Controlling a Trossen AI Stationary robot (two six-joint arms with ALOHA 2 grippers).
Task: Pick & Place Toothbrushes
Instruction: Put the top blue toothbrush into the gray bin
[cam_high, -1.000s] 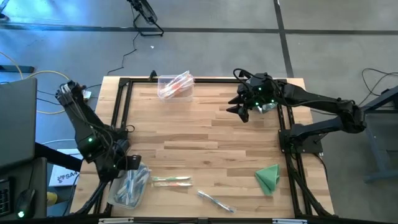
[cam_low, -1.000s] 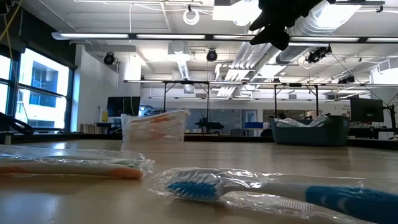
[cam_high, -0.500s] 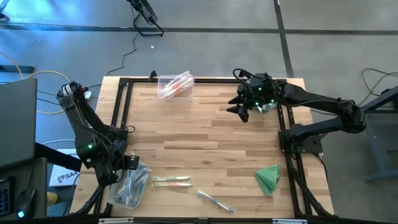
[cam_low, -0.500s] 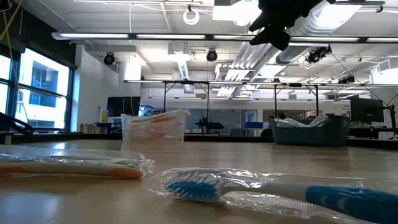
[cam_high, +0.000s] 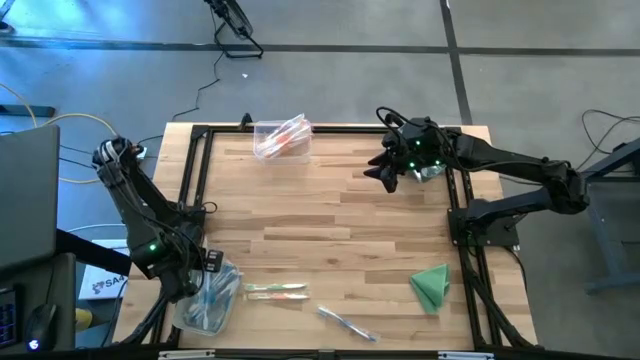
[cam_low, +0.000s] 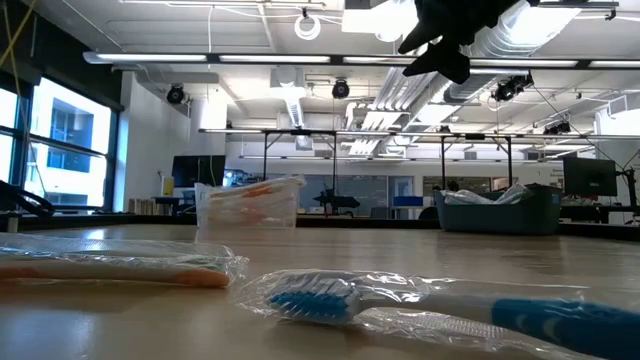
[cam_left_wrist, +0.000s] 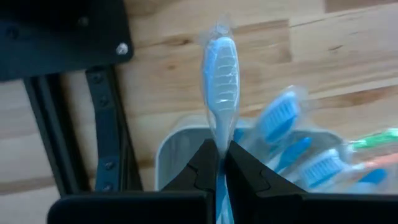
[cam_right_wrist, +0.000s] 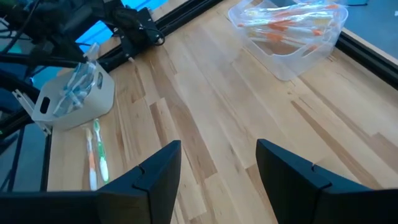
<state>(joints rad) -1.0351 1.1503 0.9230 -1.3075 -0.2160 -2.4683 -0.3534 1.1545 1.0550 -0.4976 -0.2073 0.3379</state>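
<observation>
The left pincer (cam_left_wrist: 217, 163), clenched on a blue toothbrush (cam_left_wrist: 219, 73), has been lowered over the bin (cam_left_wrist: 186, 134), while the right pincer (cam_right_wrist: 214, 171) is held released.

One bin (cam_high: 207, 300) sits at the table's (cam_high: 330, 215) near-left corner, another (cam_high: 282, 137) at the far edge, cloth (cam_high: 432, 286) near-right.
</observation>
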